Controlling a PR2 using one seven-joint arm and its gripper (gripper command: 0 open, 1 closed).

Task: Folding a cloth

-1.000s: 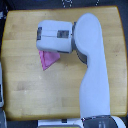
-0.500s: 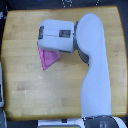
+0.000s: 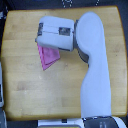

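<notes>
The pink-magenta cloth (image 3: 49, 57) lies on the wooden tabletop (image 3: 25, 85), left of centre in the exterior view. It shows as a roughly triangular patch with a point toward the bottom. Its upper part is hidden under the white arm (image 3: 92, 65). The arm reaches in from the bottom right and bends to the exterior view's left above the cloth. The gripper (image 3: 40, 40) is at the arm's left end, right over the cloth's upper left edge. Its fingers are too blurred and covered to tell whether they are open or shut.
The robot's white base (image 3: 100, 122) stands at the bottom right. Dark floor (image 3: 2, 10) borders the table's left edge. A pale object (image 3: 1, 90) sits just off the left edge.
The arm and cloth stay almost where they were. The cloth's visible part looks nearly the same.
</notes>
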